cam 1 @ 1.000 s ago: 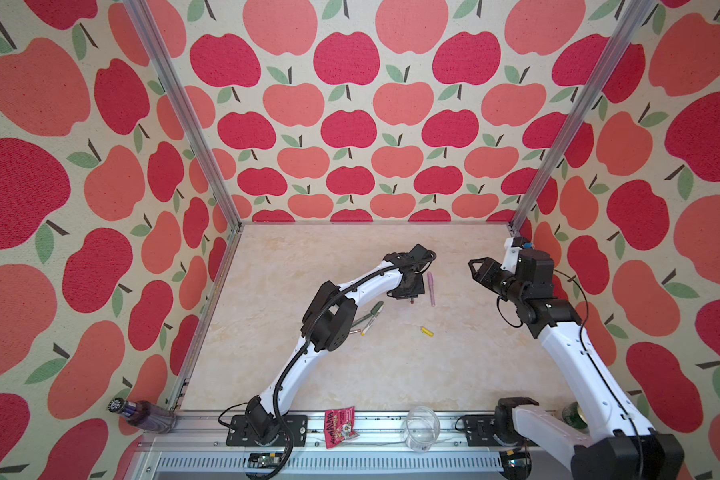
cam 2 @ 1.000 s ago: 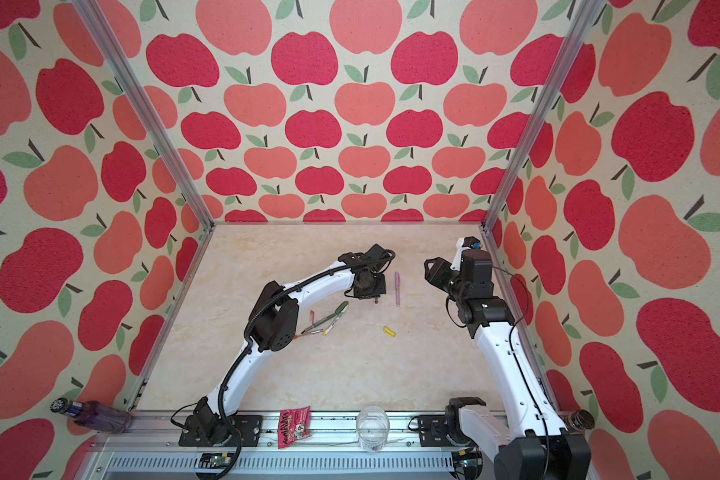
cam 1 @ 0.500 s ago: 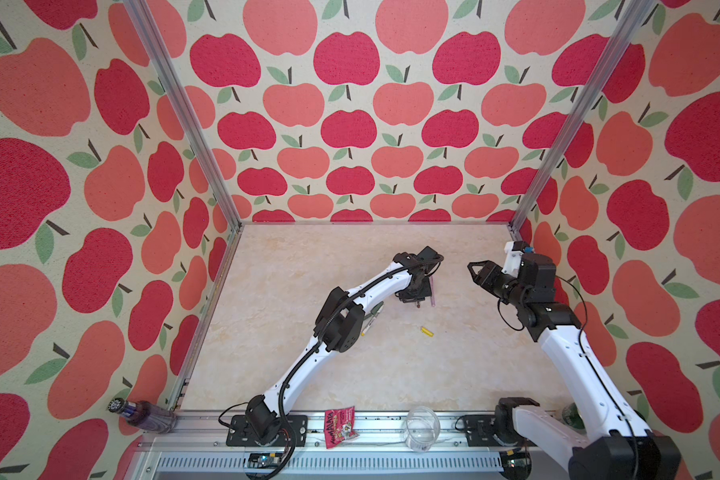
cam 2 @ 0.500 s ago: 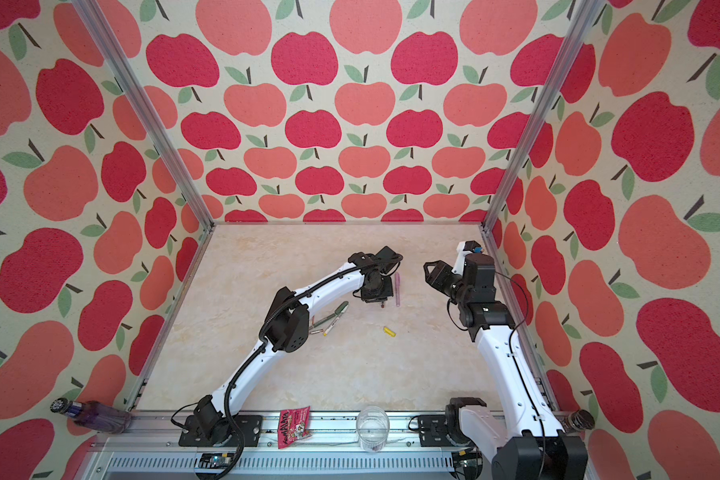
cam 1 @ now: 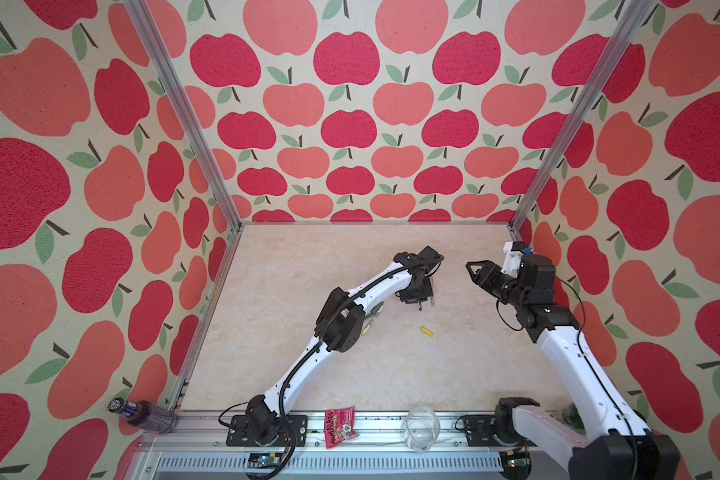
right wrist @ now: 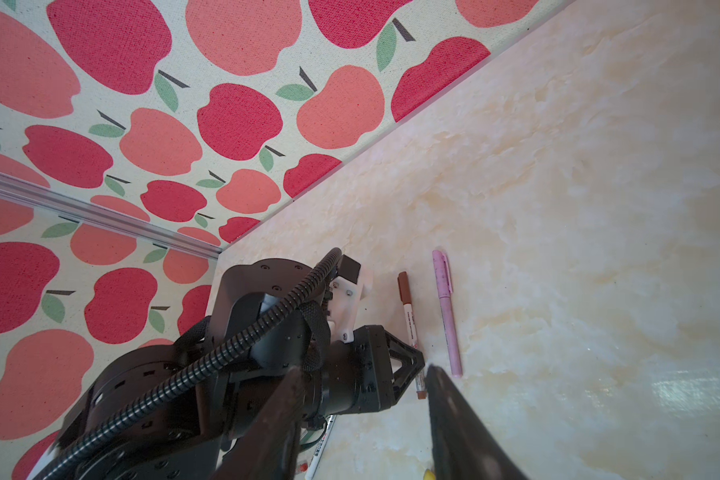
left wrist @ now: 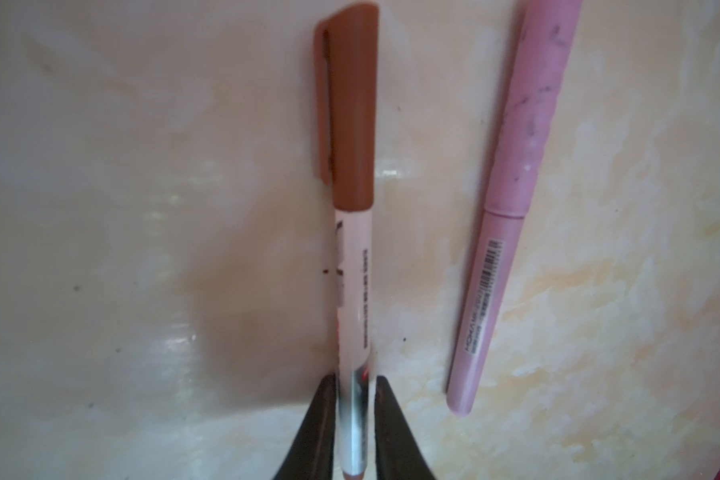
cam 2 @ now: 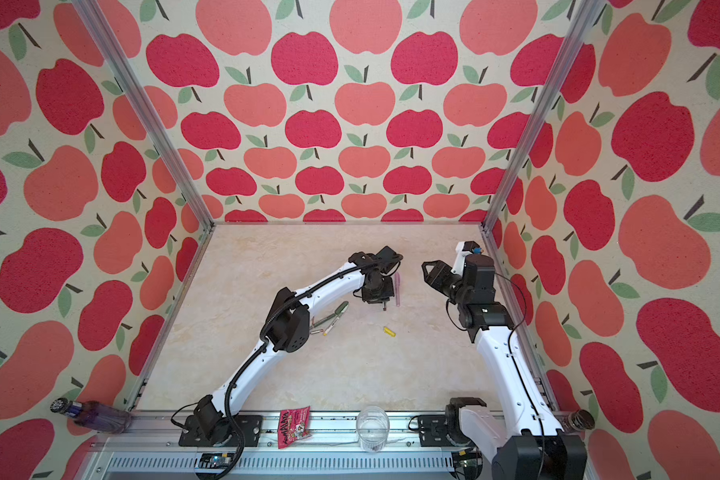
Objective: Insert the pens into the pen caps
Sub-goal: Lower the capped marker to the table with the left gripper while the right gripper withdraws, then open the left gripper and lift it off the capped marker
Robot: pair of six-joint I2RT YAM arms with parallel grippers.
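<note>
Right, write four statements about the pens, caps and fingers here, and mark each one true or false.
1. The white pen has its brown cap on. True.
2. The lilac pen lies uncapped. False: its cap is on.
3. The right fingers hold the yellow cap. False: they stand apart and empty, and the yellow cap lies on the table.
4. The white pen's uncapped end lies between the left fingers. True.

Front rail (cam 1: 383, 422) of the table (cam 1: 287, 266): red snack packet (cam 1: 340, 426) lying flat, left of middle. Clear plastic cup (cam 1: 423, 428) upright, right of the packet and apart from it. Purple bottle (cam 1: 144, 417) on its side at the front-left corner. Dark-capped bottle (cam 2: 577, 420) at the front-right corner. Apple-print walls (cam 1: 350, 124) on three sides.
</note>
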